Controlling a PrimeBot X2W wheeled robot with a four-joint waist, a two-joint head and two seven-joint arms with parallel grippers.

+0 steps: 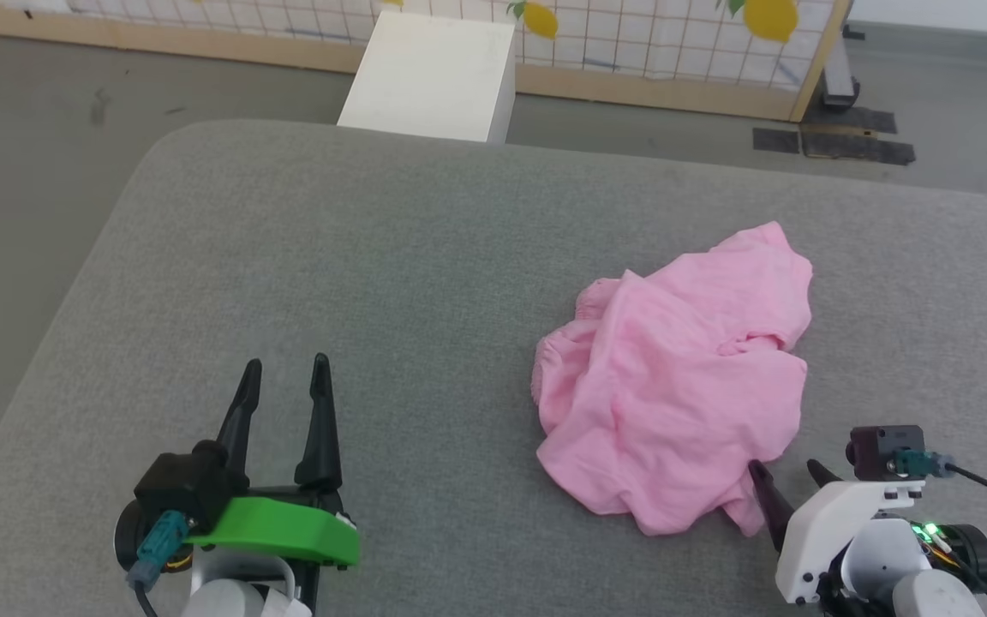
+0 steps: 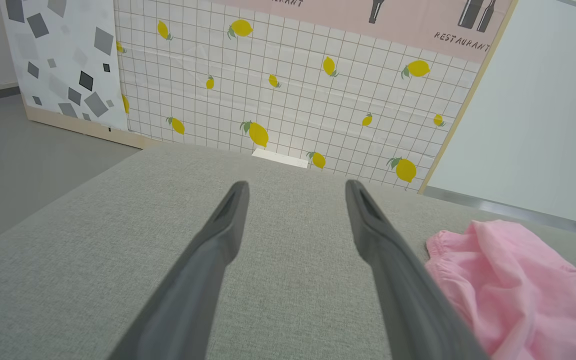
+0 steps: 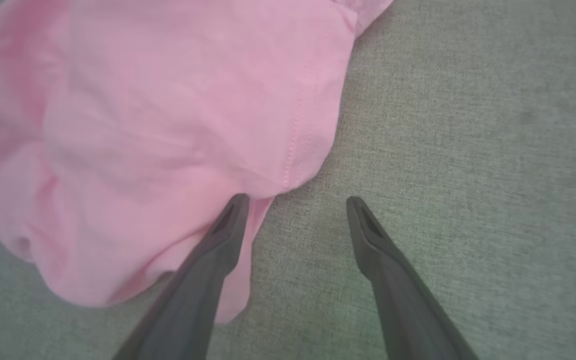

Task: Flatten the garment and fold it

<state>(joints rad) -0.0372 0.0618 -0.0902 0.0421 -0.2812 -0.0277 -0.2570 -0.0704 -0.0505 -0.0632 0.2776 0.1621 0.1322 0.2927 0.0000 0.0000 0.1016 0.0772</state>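
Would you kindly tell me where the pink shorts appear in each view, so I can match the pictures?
Head view: the pink shorts lie crumpled right of centre, just above the right end effector.
Left wrist view: lower right corner, right of the left end effector.
Right wrist view: upper left and centre, hem beside the right end effector.
Shared landmark: the grey table top beneath them.

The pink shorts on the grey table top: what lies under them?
The shorts lie crumpled on the grey table top, which shows all around them. Whatever is beneath their bunched layers is covered and cannot be seen.
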